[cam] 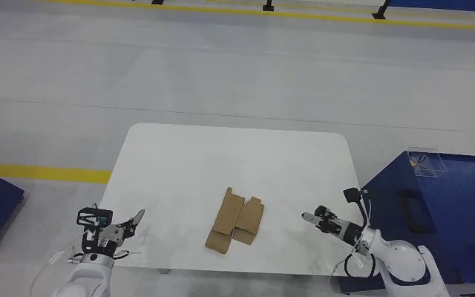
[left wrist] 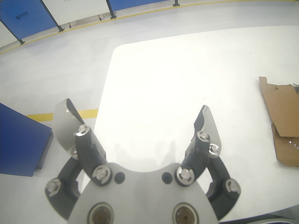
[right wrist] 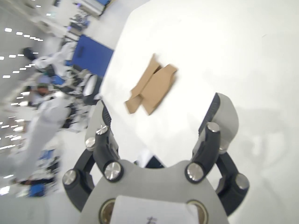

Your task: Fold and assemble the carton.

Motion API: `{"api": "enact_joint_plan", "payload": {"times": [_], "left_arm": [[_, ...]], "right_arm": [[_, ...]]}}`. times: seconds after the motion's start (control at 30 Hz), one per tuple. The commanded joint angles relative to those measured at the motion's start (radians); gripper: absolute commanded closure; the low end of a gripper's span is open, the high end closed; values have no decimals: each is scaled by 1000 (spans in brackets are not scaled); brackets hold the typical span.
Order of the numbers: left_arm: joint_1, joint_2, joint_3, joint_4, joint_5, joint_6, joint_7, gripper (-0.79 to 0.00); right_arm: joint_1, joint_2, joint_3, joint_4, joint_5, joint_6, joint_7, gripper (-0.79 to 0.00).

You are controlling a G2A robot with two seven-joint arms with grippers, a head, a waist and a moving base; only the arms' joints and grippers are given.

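My left gripper (left wrist: 137,107) and right gripper (right wrist: 159,100) both gape wide, gripping nothing; the flat carton (cam: 236,220) lies apart on the table (cam: 223,156).

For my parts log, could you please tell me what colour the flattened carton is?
The flat cardboard carton is plain brown, clearest in the right wrist view.

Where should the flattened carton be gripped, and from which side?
Probably its long side edges: the carton lies flat on the table, long axis pointing roughly away from the robot. The open right hand could come in low from its side, the left hand from the other.
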Motion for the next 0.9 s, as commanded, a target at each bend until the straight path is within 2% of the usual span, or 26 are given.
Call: {"api": "enact_joint_plan", "payload": {"times": [0.0, 0.13, 0.27, 0.33, 0.37, 0.4, 0.5, 0.57, 0.6, 0.63, 0.77, 0.8, 0.87], "left_arm": [[0, 0, 0, 0, 0, 0, 0, -785], [0, 0, 0, 0, 0, 0, 0, -785], [0, 0, 0, 0, 0, 0, 0, -785], [0, 0, 0, 0, 0, 0, 0, -785], [0, 0, 0, 0, 0, 0, 0, -785], [0, 0, 0, 0, 0, 0, 0, -785], [0, 0, 0, 0, 0, 0, 0, -785], [0, 0, 0, 0, 0, 0, 0, -785], [0, 0, 0, 0, 0, 0, 0, -785], [0, 0, 0, 0, 0, 0, 0, -785], [0, 0, 0, 0, 0, 0, 0, -785], [0, 0, 0, 0, 0, 0, 0, -785], [0, 0, 0, 0, 0, 0, 0, -785]], "right_arm": [[91, 5, -29, 115, 234, 31, 240, -785], [208, 1, -127, 291, 336, 26, 380, -785], [287, -12, -248, 390, 372, 38, 398, -776], [318, -17, -297, 438, 372, 34, 393, -603], [332, -19, -320, 462, 371, 30, 389, -542], [347, -21, -340, 484, 374, 27, 387, -517], [387, -28, -401, 542, 363, 12, 372, -517], [411, -33, -435, 584, 330, -13, 346, -465], [423, -36, -449, 607, 313, -23, 330, -471], [433, -40, -466, 625, 295, -25, 313, -517], [470, -54, -521, 672, 235, -15, 227, -570], [475, -58, -533, 681, 229, -10, 213, -613], [487, -64, -553, 695, 221, -2, 187, -588]]}}
